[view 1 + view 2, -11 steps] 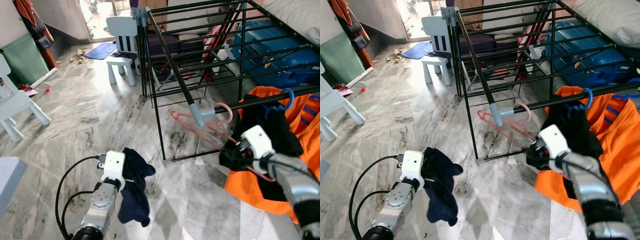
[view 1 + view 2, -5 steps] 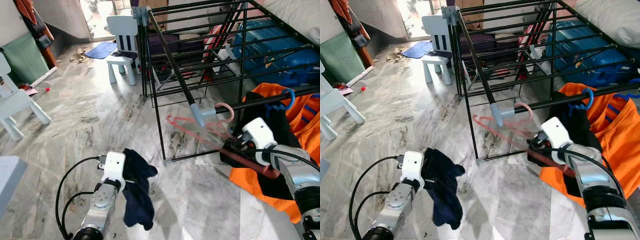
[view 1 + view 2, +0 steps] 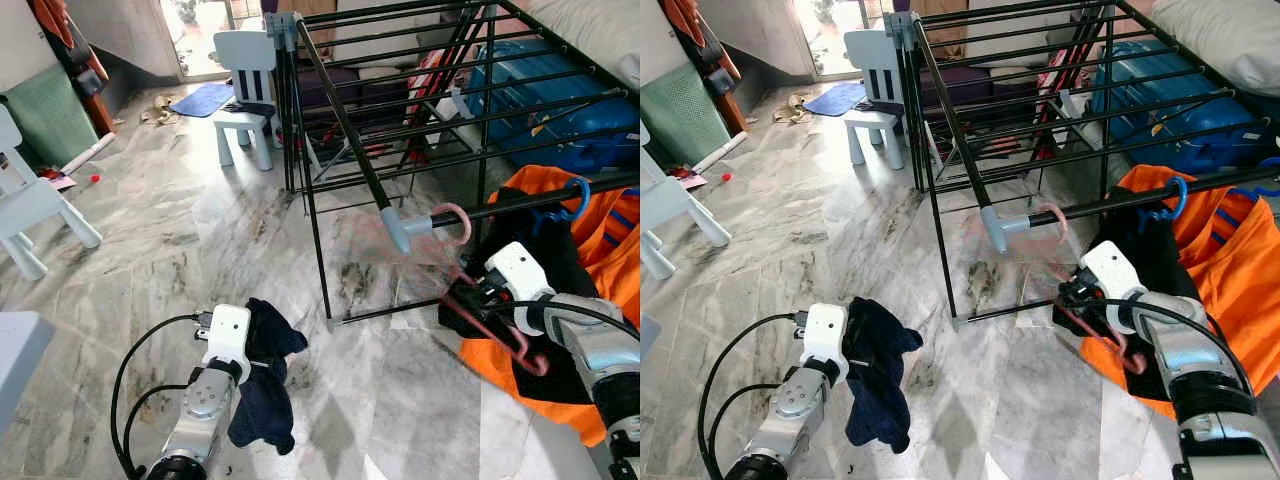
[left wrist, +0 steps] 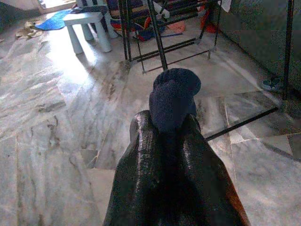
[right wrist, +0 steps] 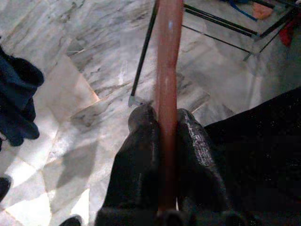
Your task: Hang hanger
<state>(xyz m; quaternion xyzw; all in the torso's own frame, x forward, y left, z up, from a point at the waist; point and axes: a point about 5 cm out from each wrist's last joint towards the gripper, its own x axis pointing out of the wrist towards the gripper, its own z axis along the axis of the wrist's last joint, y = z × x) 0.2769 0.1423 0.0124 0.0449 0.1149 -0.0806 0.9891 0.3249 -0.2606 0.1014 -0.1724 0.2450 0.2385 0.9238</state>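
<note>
Nearest the camera, low on the robot's left, the left gripper [image 4: 169,136] is clamped on a dark blue cloth [image 3: 262,385], which bunches above the fingertips and hangs limp beside the wrist, over the grey marble floor [image 3: 150,240]. On the robot's right, the right gripper [image 5: 162,127] is closed tight around a bar of the pink hanger [image 3: 490,315], the bar running straight up between the two black fingers [image 5: 138,141]. That hanger sits just below the front rail of the black drying rack [image 3: 340,110]; its pink hook [image 3: 455,222] curls over the rail just beside the grey corner joint [image 3: 397,232], though motion blur makes it unclear whether the hook rests fully on the rail. Just behind the right gripper, a black garment [image 3: 545,250] and an orange garment [image 3: 600,240] hang from the same rail, the orange one on a blue hanger hook [image 3: 572,198]. Under the rack lie a blue suitcase [image 3: 560,100] and assorted dark items. Farther off on the left stand a small white chair [image 3: 245,90] and part of another white chair [image 3: 30,210], with a blue mat [image 3: 205,100] by the doorway at the back.
</note>
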